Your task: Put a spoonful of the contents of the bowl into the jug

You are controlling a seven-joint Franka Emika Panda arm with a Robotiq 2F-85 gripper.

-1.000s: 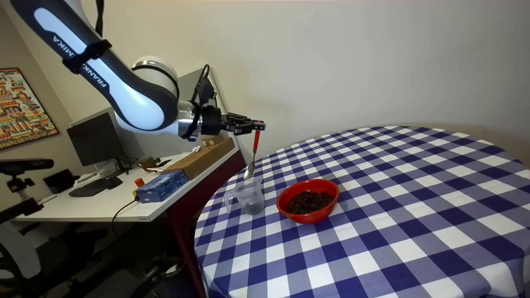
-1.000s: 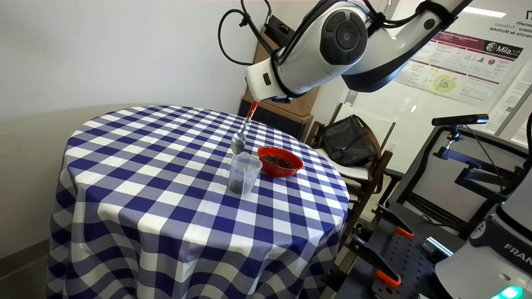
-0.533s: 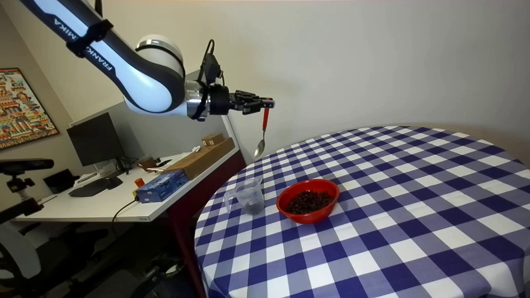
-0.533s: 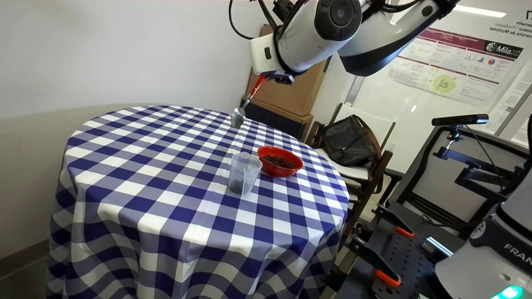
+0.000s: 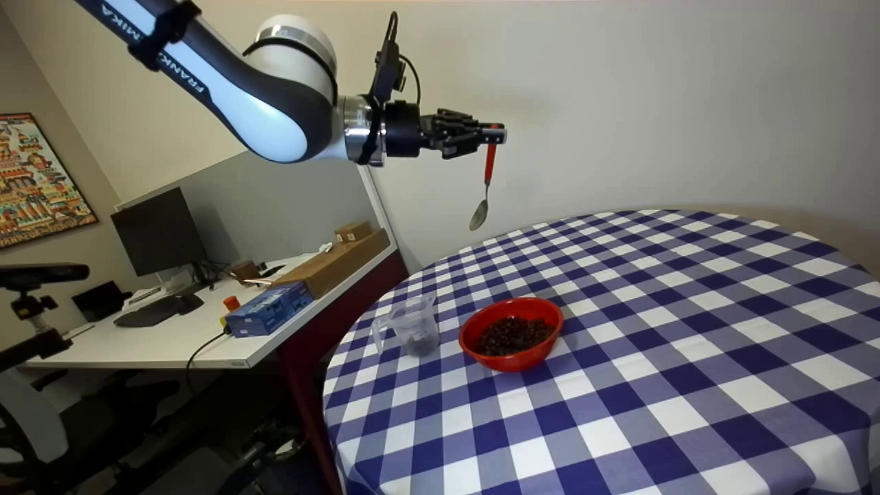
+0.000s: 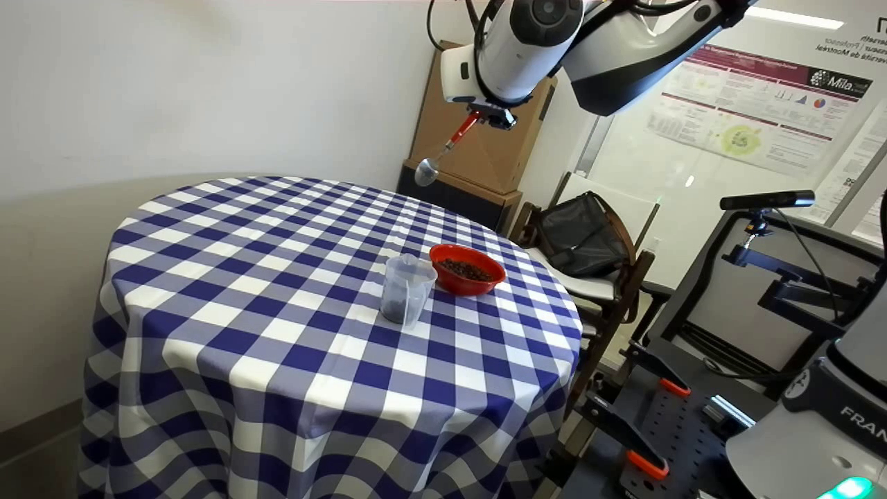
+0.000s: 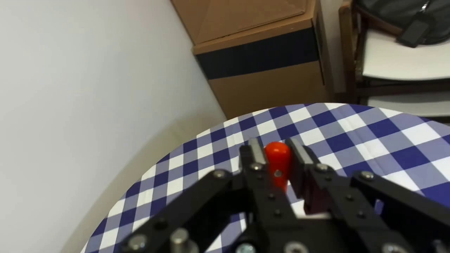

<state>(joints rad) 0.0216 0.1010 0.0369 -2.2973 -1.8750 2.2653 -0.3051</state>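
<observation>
Raised clear of the one see-through jug (image 6: pixel 402 291) since a second ago, one red-handled spoon (image 5: pixel 489 170) now hangs tip-down and tilted, well above the checked tabletop (image 5: pixel 653 344), its handle pinched in the single gripper (image 7: pixel 277 153). One red bowl (image 5: pixel 512 361), dark loose contents (image 5: pixel 514 335) inside, stands near the jug, both unmoved.

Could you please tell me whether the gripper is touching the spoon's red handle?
Touching: in the wrist view, the gripper is shut on the spoon's red handle, its fingers against both sides.
</observation>
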